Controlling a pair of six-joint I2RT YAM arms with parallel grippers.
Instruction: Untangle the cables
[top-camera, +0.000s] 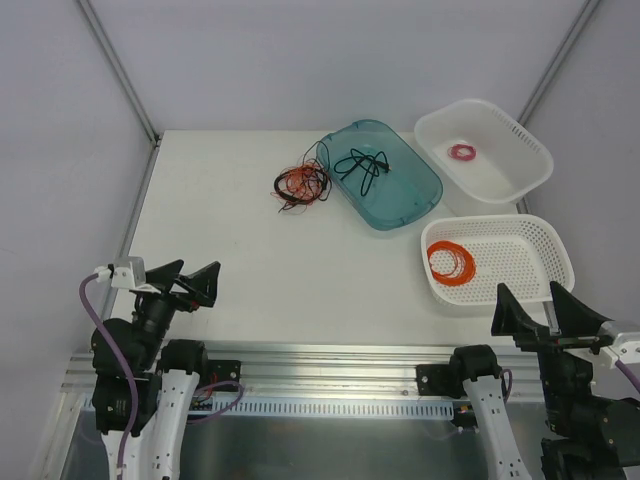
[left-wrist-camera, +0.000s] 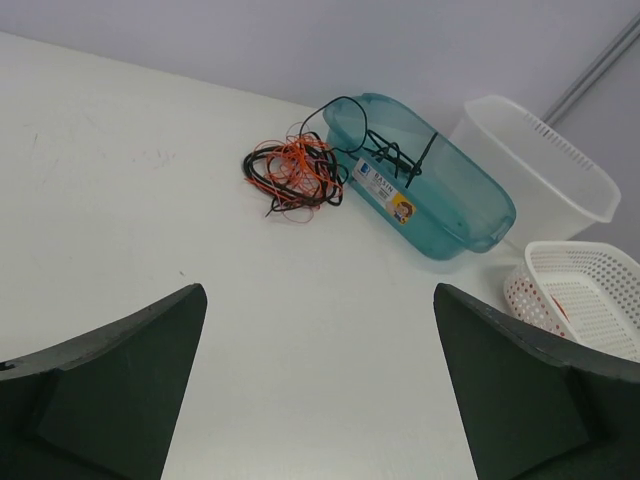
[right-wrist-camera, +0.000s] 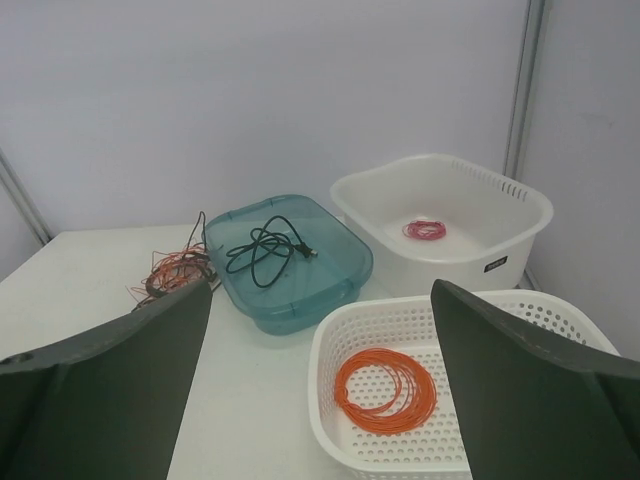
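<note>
Cables (top-camera: 302, 185) are tangled on the white table (top-camera: 230, 240), well ahead of the spread left gripper (top-camera: 200, 266). The right gripper (top-camera: 527, 290) is spread too, with grey walls (top-camera: 300, 60) seen beyond.

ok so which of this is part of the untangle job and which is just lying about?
Job:
- loose tangle of thin red wires and black cord beside the teal plastic tub
- thin black cord lying inside that tub

Lying about:
- neat orange coil in the white perforated basket
- small pink ring coil in the white plastic tub

top: high, behind, looking down | wrists: low, near edge, facing forward | shared: teal tub (top-camera: 405, 195)
</note>
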